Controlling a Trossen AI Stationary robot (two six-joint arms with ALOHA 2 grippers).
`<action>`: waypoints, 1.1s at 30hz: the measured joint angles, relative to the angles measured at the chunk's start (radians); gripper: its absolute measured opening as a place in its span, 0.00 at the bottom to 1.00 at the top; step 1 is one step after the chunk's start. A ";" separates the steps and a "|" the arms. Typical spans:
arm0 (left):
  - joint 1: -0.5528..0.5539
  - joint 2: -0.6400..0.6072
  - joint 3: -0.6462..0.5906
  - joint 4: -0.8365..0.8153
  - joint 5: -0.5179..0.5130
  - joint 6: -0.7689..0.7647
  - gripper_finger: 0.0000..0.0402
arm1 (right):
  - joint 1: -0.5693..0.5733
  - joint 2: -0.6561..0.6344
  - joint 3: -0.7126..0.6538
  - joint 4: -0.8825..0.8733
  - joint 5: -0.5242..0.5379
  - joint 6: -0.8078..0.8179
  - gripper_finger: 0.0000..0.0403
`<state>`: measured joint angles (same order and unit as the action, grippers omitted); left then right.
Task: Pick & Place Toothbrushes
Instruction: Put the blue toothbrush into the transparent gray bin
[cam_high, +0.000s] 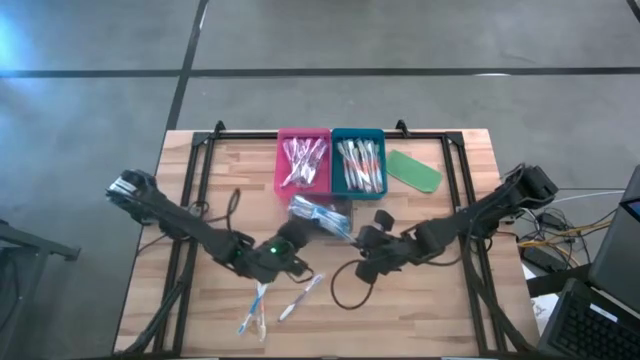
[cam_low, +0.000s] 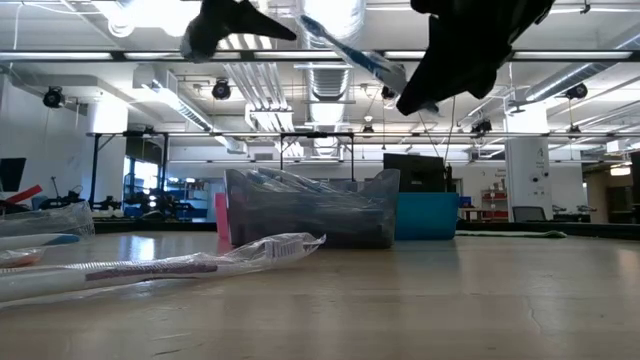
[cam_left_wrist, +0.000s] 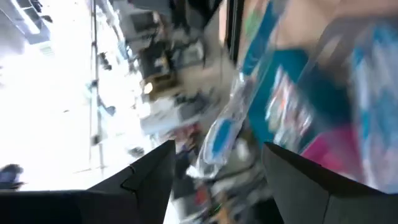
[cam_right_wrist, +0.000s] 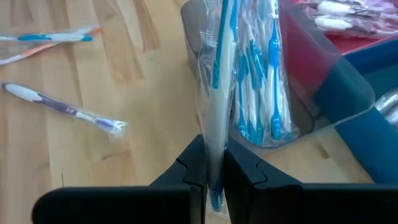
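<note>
My right gripper (cam_right_wrist: 214, 163) is shut on a wrapped blue toothbrush (cam_right_wrist: 219, 74), held in the air over a grey see-through tray (cam_right_wrist: 261, 93) of blue toothbrushes. My left gripper (cam_left_wrist: 217, 146) stands open just left of that tray (cam_high: 320, 213) and touches nothing; the held toothbrush (cam_left_wrist: 217, 134) shows beyond its fingers. Behind the grey tray stand a pink tray (cam_high: 303, 160) and a teal tray (cam_high: 358, 160), both holding wrapped toothbrushes. A few loose toothbrushes (cam_high: 255, 305) (cam_high: 300, 297) lie flat on the table near its front edge. My right gripper pinches one end of the wrapped blue toothbrush (cam_right_wrist: 215, 177) between its two fingers. The fingers come slanting down from the table's right and near side. The toothbrush sticks out ahead of them, along their line. It is lifted clear (cam_low: 350, 50), above the grey tray.
A flat green oblong piece (cam_high: 414, 170) lies right of the teal tray. A dark cable loop (cam_high: 345, 285) hangs in the air from my right arm. A black frame (cam_high: 200, 150) runs along the table's left, far and right sides.
</note>
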<state>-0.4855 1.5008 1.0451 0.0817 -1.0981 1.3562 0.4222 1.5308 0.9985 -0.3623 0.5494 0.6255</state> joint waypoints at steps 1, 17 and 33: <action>0.001 0.025 0.000 0.043 -0.032 0.057 0.60 | -0.005 0.004 0.000 0.003 -0.003 0.000 0.06; 0.018 0.269 0.131 0.165 -0.071 0.242 0.53 | -0.011 0.003 0.000 0.001 -0.004 -0.008 0.06; 0.089 0.250 0.130 0.104 -0.076 0.201 0.33 | -0.011 0.003 0.000 0.001 -0.002 -0.027 0.06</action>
<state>-0.3965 1.7504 1.1753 0.1860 -1.1740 1.5576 0.4114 1.5337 0.9985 -0.3616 0.5476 0.5987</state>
